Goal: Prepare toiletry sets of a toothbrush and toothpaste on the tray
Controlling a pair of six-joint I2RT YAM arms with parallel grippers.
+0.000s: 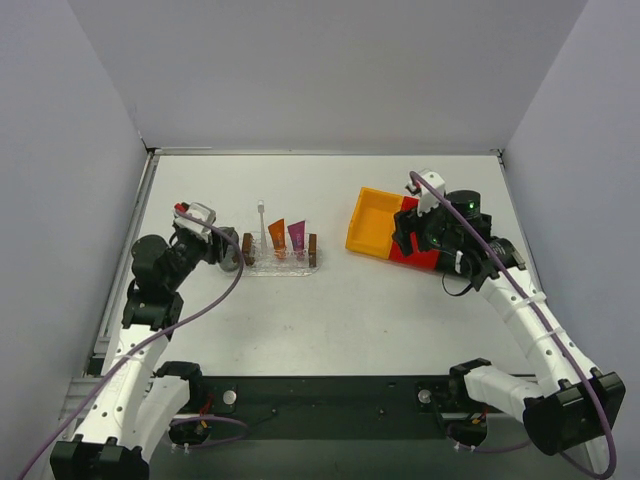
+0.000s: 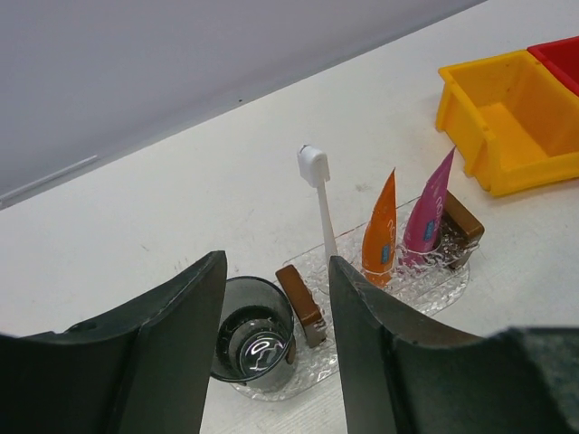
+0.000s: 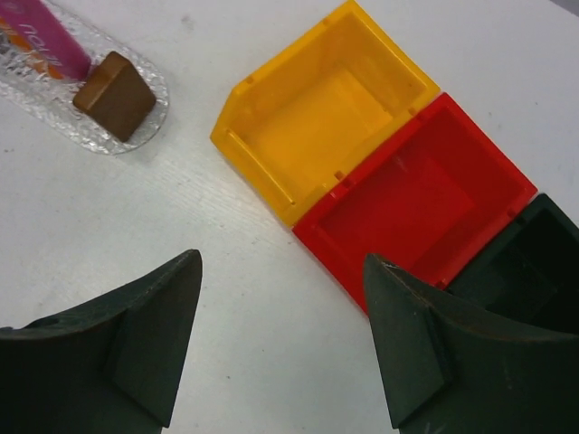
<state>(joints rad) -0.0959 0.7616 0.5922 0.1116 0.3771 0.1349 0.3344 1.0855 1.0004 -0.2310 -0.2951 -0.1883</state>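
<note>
The right arm point(image 1: 452, 232) hides most of the red bin point(image 1: 418, 260); the pink toothpaste point(image 3: 45, 36) runs off-frame.

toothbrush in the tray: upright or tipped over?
Upright. The toothbrush stands in the tray, head up, beside the orange toothpaste tube.

Left gripper point(image 2: 276, 271): two dark matte wedge fingers point(image 2: 163, 353), flat inner faces, rounded tips. Right gripper point(image 3: 280, 271): same dark fingers point(image 3: 136, 353), worn edge on one. Behind each claw: black motor housing point(image 1: 160, 262), white camera bracket point(image 1: 200, 215). Red tab point(image 1: 181, 208) on left bracket. Green light point(image 1: 466, 208) behind right claw. Further back: white links point(image 1: 530, 320), black joints, purple cable point(image 1: 241, 265) along each arm.
</note>
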